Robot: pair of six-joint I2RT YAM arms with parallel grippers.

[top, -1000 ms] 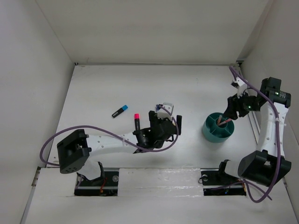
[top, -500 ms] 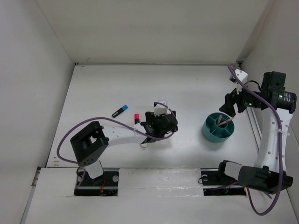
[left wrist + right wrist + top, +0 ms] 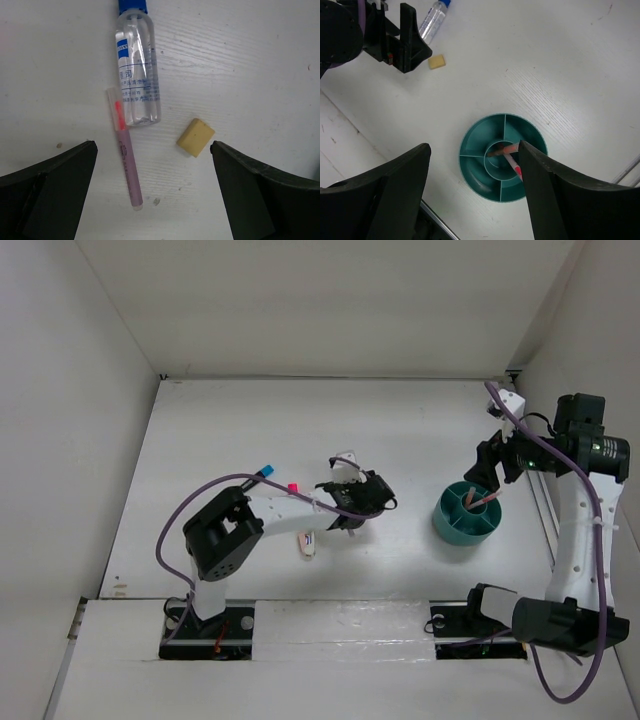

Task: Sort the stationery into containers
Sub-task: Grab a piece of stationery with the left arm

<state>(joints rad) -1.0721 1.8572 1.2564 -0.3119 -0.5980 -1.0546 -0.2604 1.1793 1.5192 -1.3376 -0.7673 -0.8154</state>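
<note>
L gripper [image 3: 152, 150]: your jaws stand wide apart with nothing betw. the pads, pointing down over the table. Framed betw. the fingers is a thin pink pen [image 3: 125, 155], flat, its clear end alongside the clear bottle [image 3: 137, 85], touching or nearly so. The bottle lies on its side, blue cap [image 3: 132, 5] at the top edge of the wrist view. The tan eraser [image 3: 195, 137] sits just beside the bottle's base, apart from both bottle & pen.

R gripper [image 3: 474, 147]: your jaws are spread here too, holding nothing, above the teal cup [image 3: 470, 175]. Cup is upright, w/ a round centre well + outer segments. Two thin pens [image 3: 504, 150] lean out of the centre well.

Further out, top view: the blue-cap highlighter [image 3: 265, 470] & pink-cap highlighter [image 3: 293, 487] lie by the L arm [image 3: 290, 510], partly hidden by it. A small pinkish item [image 3: 308, 543] lies on the arm's near side, too small to ID. The cup is well apart from these, on the R side.

Surface: white table [image 3: 250, 410], fine wood grain, a few specks [image 3: 156, 201] near the pen. Room: white walls [image 3: 320, 300] box the table on the L, far & R sides. A white ledge [image 3: 340, 625] at the near edge carries both arm bases.
</note>
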